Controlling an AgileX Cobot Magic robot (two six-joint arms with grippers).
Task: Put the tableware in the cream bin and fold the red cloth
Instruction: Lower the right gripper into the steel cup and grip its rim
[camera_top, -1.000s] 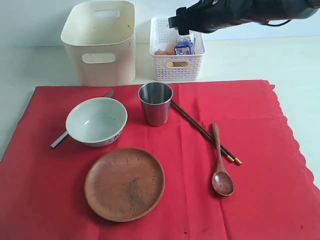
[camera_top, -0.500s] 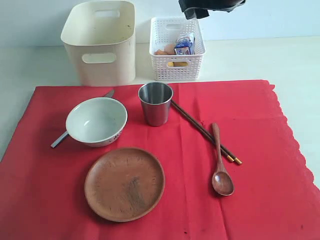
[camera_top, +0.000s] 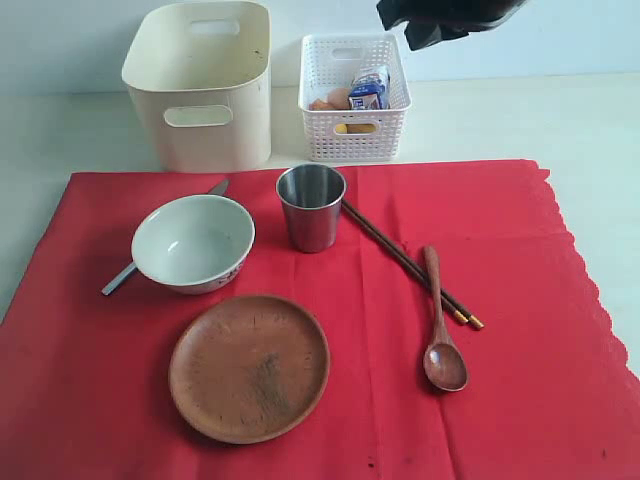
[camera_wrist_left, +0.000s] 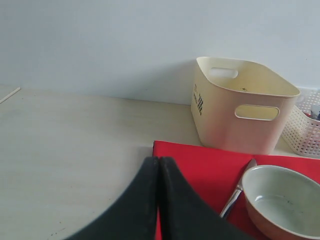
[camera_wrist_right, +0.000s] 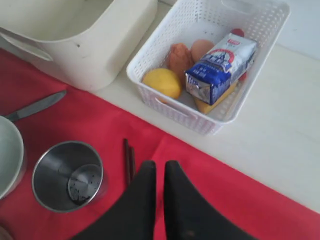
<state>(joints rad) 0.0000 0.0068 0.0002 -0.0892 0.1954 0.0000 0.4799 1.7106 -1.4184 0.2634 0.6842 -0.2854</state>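
Exterior view shows red cloth (camera_top: 520, 300) flat, scalloped along one edge.

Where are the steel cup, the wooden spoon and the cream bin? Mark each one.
steel cup (camera_top: 311, 228): exterior view, on its outer wall.
wooden spoon (camera_top: 446, 366): exterior view, on its bowl.
cream bin (camera_top: 215, 145): exterior view, on its front wall, below the handle cutout.

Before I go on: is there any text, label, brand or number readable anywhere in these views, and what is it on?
Nothing is legible enough to quote.
Milk carton in the white lattice basket: blue and red print with lettering, too blurred to read.
Cream bin: small dark printed marks on one end wall, too small to read.
Steel cup, wooden plate, wooden spoon: no writing visible.
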